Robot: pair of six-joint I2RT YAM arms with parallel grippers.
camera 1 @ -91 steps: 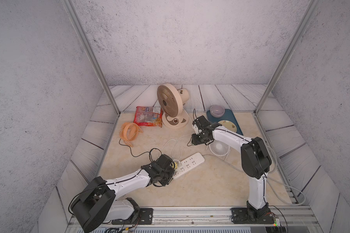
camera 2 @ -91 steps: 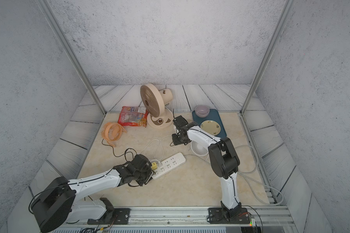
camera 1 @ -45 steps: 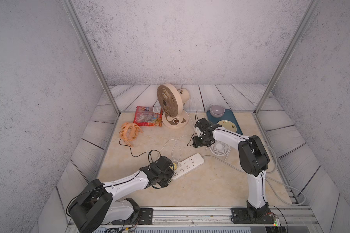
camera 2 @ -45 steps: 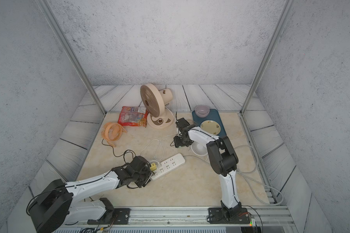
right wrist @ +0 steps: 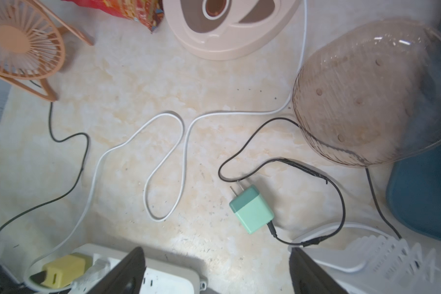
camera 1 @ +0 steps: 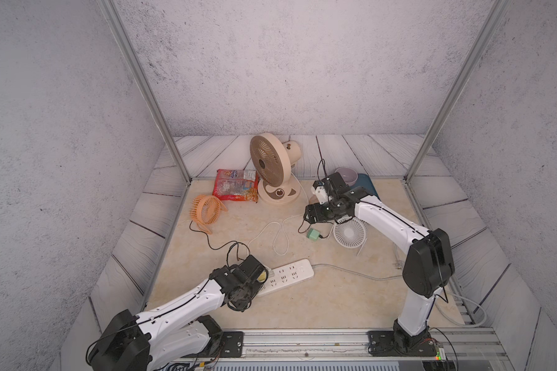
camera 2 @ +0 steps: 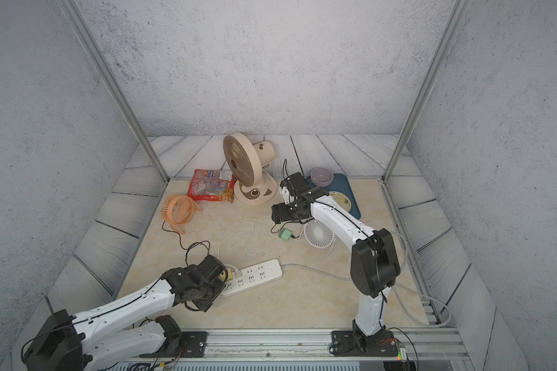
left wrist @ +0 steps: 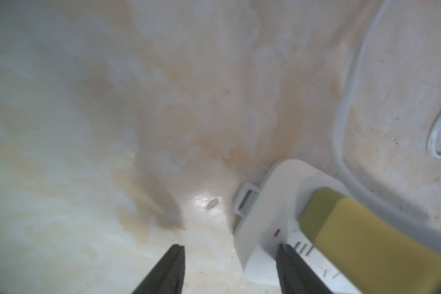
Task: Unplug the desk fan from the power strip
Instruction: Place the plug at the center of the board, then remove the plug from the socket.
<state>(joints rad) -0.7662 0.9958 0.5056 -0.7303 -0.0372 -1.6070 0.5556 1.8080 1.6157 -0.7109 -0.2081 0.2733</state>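
The small white desk fan [camera 1: 349,233] lies flat right of centre. Its black cord ends in a green plug [camera 1: 313,234], which lies loose on the table with its prongs bare [right wrist: 251,208], well apart from the white power strip [camera 1: 290,273]. My right gripper [right wrist: 217,249] hovers open just behind the plug, nothing between its fingers. My left gripper [left wrist: 230,247] is open at the strip's left end [left wrist: 265,203], one fingertip over the strip, the other over the table. A yellow plug [camera 2: 223,274] sits in the strip beside it.
A beige fan [camera 1: 270,163] stands at the back, its white cord looping toward the strip. An orange fan [camera 1: 206,208] and a red snack bag [camera 1: 235,188] lie back left. A blue tray [camera 2: 351,199] holds a purple bowl [camera 2: 321,176]. The strip's grey cord [camera 1: 351,271] runs right.
Both grippers have opened. The green plug has left my right gripper and now lies on the table. My left gripper has let go of the strip's end.
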